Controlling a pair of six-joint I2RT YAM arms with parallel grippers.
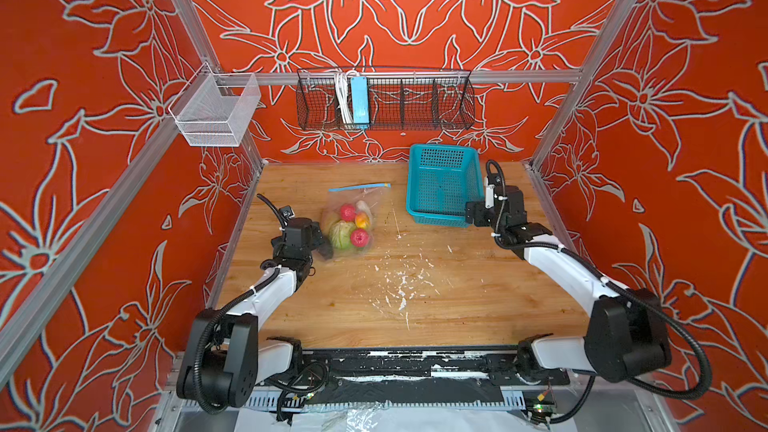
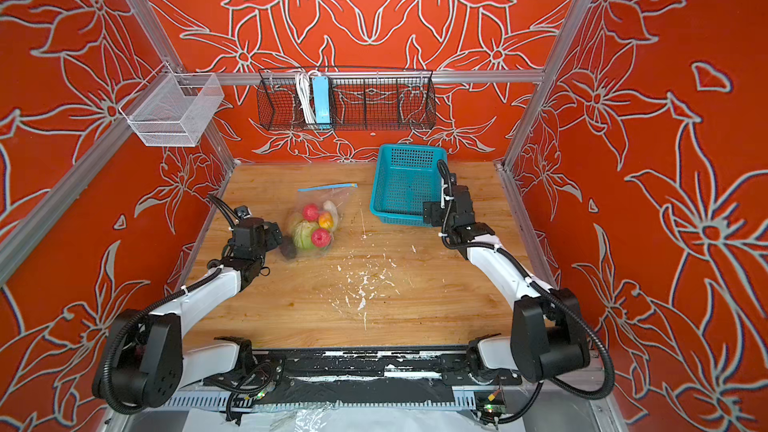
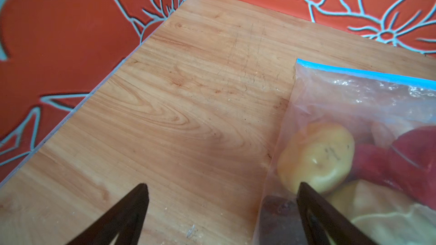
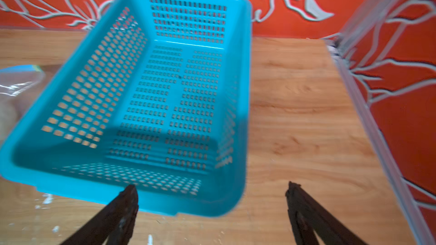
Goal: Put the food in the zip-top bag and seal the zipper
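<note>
The clear zip-top bag [image 1: 353, 218] lies on the wooden table, left of the middle, in both top views. Inside it sit the food: a green cabbage [image 1: 341, 234], two red round fruits [image 1: 360, 238], an orange-yellow mango [image 1: 362, 221] and a yellow-green fruit [image 3: 316, 159]. A dark avocado [image 3: 278, 218] fills the bag's near corner. The blue zipper [image 1: 359, 187] lies straight along the far edge; I cannot tell if it is sealed. My left gripper [image 3: 223, 185] stands open at the bag's near left corner, one finger over the plastic. My right gripper [image 4: 211, 186] is open at the basket's near right corner, holding nothing.
The teal lattice basket [image 1: 442, 184] stands empty at the back right. A black wire rack [image 1: 386, 103] with a light-blue power strip [image 1: 359, 101] hangs on the back rail. A white mesh bin [image 1: 214, 112] hangs at the left. White flecks [image 1: 399, 284] mark the table.
</note>
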